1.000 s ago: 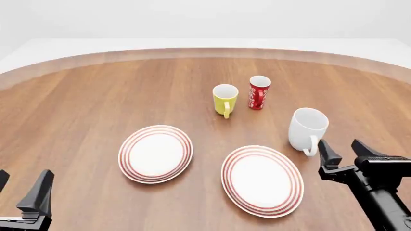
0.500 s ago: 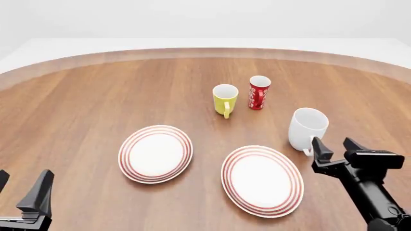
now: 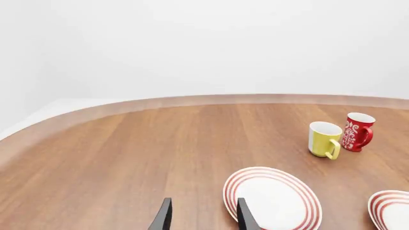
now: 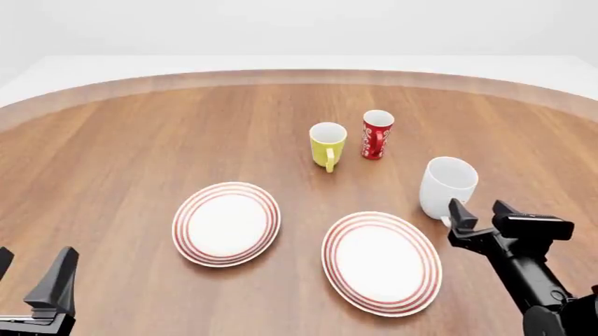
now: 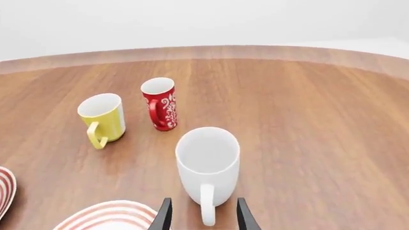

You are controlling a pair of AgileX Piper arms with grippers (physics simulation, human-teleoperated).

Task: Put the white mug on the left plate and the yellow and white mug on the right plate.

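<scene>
Two red-ringed plates lie flat on the round wooden table (image 4: 131, 133), side by side and apart; the left plate (image 4: 226, 224) sits nearer the table's left, the right plate (image 4: 381, 262) a little closer to the camera and to the right; both are bare. Three cups stand upright beyond them; the yellow and white mug (image 4: 327, 145) stands past the gap between the plates, its handle turned toward the camera; the red patterned cup (image 4: 377, 134) stands just beside it on the right, apart from it; the white mug (image 4: 447, 186) stands farther right and nearer, just beyond the right plate's far right rim, its loop handle pointing toward the right gripper (image 4: 477, 218). That gripper sits low at the table's right, its two dark fingers spread apart, with the handle of the white mug just ahead of the gap; in the right wrist view the handle hangs between the two fingertips (image 5: 164, 216), though whether either touches it cannot be told; the mug rests on the table, not lifted. The left gripper (image 4: 33, 276) stays at the lower left corner of the front view, well apart from every cup and plate; its fingers are parted and hold nothing; in the left wrist view its fingertips (image 3: 242, 216) frame bare wood beside the left plate's rim.
</scene>
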